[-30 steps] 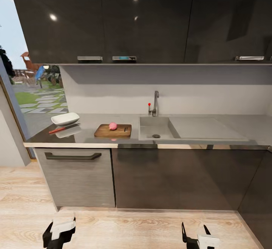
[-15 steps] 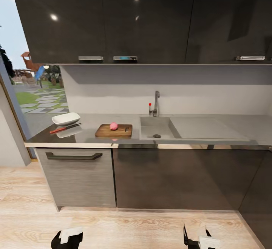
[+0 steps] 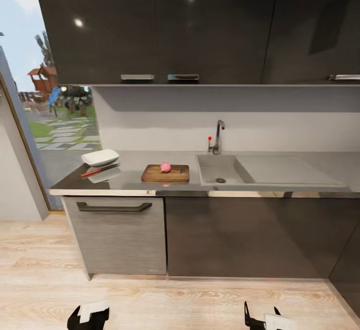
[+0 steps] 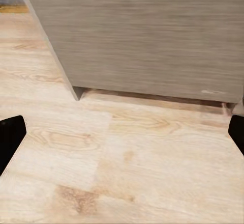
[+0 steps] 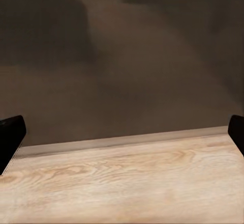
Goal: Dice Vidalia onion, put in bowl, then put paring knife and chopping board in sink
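Pinkish-red, the Vidalia onion (image 3: pixel 165 167) already sits on the chopping board (image 3: pixel 165 173), well ahead of both low, spread-fingered grippers, left (image 3: pixel 89 316) and right (image 3: pixel 263 320), so the robot should close in squarely and take the paring knife (image 3: pixel 99 171) by its red handle.

No words, numbers or signs to read anywhere. Nothing written on the dark cupboard doors (image 3: pixel 150 25), the grey wall behind the tap (image 3: pixel 218 137) or the chopping board (image 3: pixel 165 173). A tiny pale mark low on the grey drawer front (image 4: pixel 211 92) in the left wrist view, too small and blurry to read.
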You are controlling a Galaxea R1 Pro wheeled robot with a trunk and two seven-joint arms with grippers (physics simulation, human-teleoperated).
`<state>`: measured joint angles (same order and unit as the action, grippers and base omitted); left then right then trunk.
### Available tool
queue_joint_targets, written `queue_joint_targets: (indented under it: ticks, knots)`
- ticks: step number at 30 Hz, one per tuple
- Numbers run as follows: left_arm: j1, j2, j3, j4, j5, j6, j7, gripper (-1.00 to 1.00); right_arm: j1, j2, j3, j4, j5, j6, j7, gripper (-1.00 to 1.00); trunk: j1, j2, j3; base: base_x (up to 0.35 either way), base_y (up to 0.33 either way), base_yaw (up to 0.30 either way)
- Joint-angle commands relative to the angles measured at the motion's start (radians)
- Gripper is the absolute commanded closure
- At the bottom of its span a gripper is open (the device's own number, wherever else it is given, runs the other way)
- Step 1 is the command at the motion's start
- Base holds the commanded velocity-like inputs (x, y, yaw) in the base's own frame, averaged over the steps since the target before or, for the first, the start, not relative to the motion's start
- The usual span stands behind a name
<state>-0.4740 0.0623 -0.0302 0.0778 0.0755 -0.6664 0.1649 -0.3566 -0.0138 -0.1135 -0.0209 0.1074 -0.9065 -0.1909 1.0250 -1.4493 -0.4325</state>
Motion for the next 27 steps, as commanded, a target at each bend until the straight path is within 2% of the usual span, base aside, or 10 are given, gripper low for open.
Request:
queue_joint_targets:
  ticks: [1,27]
  knots:
    - [-0.002,0.0,-0.004,0.003,0.007,-0.005,-0.002,-1.0,-0.001,0.0,-0.008,0.001,0.011,-0.003,-0.004,-1.0,0.0,-0.001,-0.001,0.0,0.284,0.0]
    - [-0.002,0.002,-0.004,0.003,0.007,-0.005,-0.002,-1.0,-0.001,0.0,-0.008,0.001,0.011,-0.002,-0.004,-1.0,0.0,-0.001,-0.001,0.0,0.286,0.0]
